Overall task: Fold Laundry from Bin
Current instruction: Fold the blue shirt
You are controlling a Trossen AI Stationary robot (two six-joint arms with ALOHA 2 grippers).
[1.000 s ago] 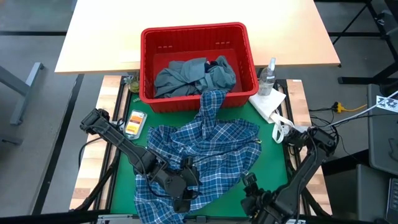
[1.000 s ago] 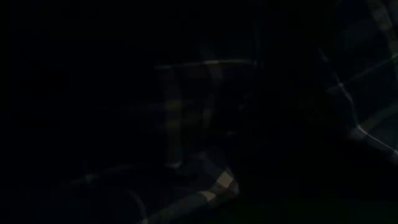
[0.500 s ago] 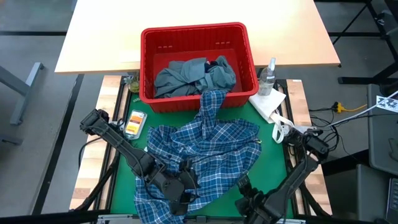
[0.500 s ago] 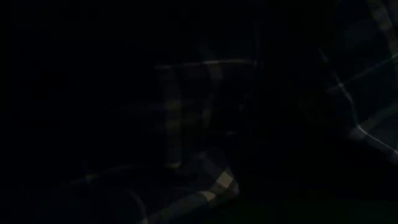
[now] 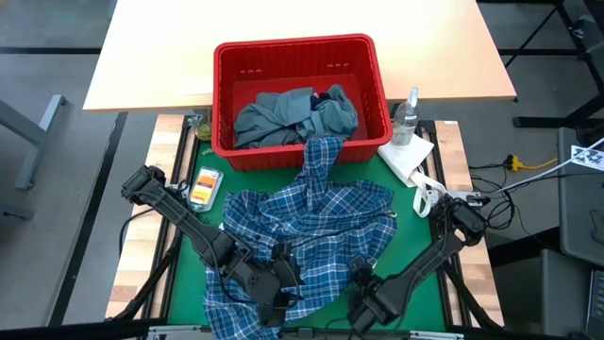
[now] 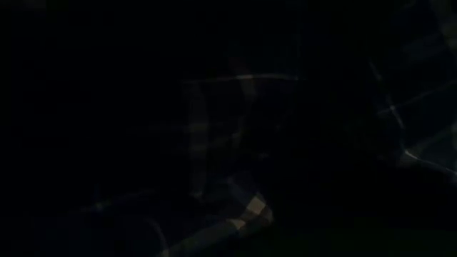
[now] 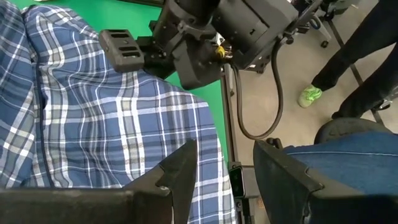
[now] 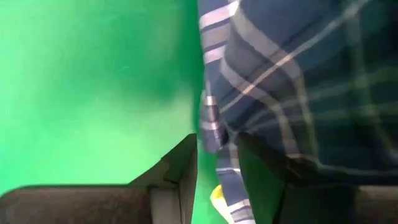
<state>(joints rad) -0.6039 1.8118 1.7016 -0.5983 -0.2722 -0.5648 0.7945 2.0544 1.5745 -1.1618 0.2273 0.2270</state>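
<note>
Resting on the plaid shirt (image 5: 307,236) near its front edge, the left gripper (image 5: 280,304) has its fingers parted over the cloth. The shirt's long axis runs from the green mat (image 5: 401,203) up to the bin (image 5: 297,57), one sleeve draped over the rim. At the shirt's front right edge, the right gripper (image 5: 357,274) has its fingers narrowly parted around the hem.

From above I see the blue-white plaid shirt (image 5: 307,241) spread over my green surface (image 5: 415,231), one sleeve trailing up over the rim of the red bin (image 5: 297,99). My left claw (image 5: 276,304) and right claw (image 5: 363,283) both sit low at its near hem.
</note>
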